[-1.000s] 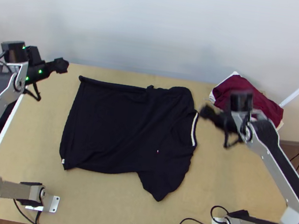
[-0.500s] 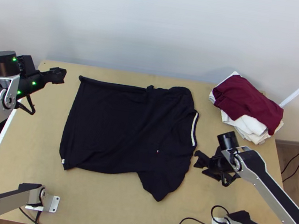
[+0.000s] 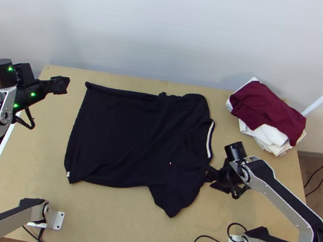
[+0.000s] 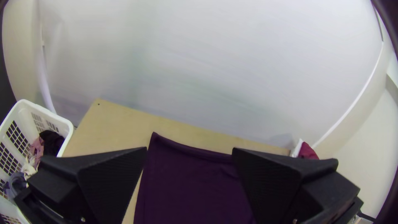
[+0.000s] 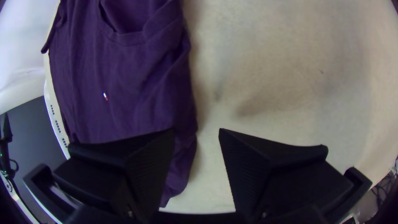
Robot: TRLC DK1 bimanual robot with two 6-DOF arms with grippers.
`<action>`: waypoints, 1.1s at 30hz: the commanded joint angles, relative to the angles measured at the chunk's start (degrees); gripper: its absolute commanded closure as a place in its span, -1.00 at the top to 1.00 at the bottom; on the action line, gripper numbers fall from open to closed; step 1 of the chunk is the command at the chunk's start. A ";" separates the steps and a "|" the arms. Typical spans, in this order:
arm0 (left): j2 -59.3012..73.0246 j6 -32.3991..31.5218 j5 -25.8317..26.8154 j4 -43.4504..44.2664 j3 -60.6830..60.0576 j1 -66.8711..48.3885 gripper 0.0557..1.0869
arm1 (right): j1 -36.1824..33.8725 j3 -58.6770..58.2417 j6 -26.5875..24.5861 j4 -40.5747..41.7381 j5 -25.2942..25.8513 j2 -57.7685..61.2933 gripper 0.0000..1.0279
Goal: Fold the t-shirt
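Plainly, the dark shirt (image 3: 125, 140) lies spread, lightly creased, neck (image 3: 210, 140) at three o'clock; left tool (image 3: 64, 84) and right tool (image 3: 209, 179) gape open

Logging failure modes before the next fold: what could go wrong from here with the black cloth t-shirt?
The right black two-fingered gripper is open at the shirt's collar-end edge; it might pinch one layer and drag.

The left black two-fingered gripper is open and off the cloth, so a one-sided pull could skew it.

The far edge looks ridged; folding might trap creases.
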 commanded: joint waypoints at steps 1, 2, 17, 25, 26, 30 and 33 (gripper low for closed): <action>-1.33 0.11 0.10 -0.75 -1.23 -0.27 0.92 | 1.85 -1.48 0.80 1.34 -0.59 2.19 -0.05; -1.50 0.11 0.10 -0.75 -1.23 -0.27 0.92 | 2.38 -1.65 0.80 1.96 -0.59 2.45 -0.05; -1.94 0.46 -0.16 -1.90 -0.96 -0.27 0.92 | 6.34 -2.45 0.80 6.53 -0.41 7.11 -0.44; -1.94 18.48 0.80 -14.46 -5.62 -2.99 0.91 | 6.60 -3.32 -0.61 6.53 0.90 5.00 -0.94; -2.12 22.43 0.89 -16.40 -6.85 -3.08 0.91 | 6.51 -3.32 -0.52 6.53 0.90 5.00 -0.94; -3.52 35.97 0.89 -21.85 -12.13 -2.99 0.90 | 6.42 -3.41 -0.52 6.79 1.08 4.83 -0.94; -5.72 47.22 0.54 -27.91 -15.11 -2.02 0.90 | 6.42 -3.41 -0.52 6.97 1.43 4.74 -0.94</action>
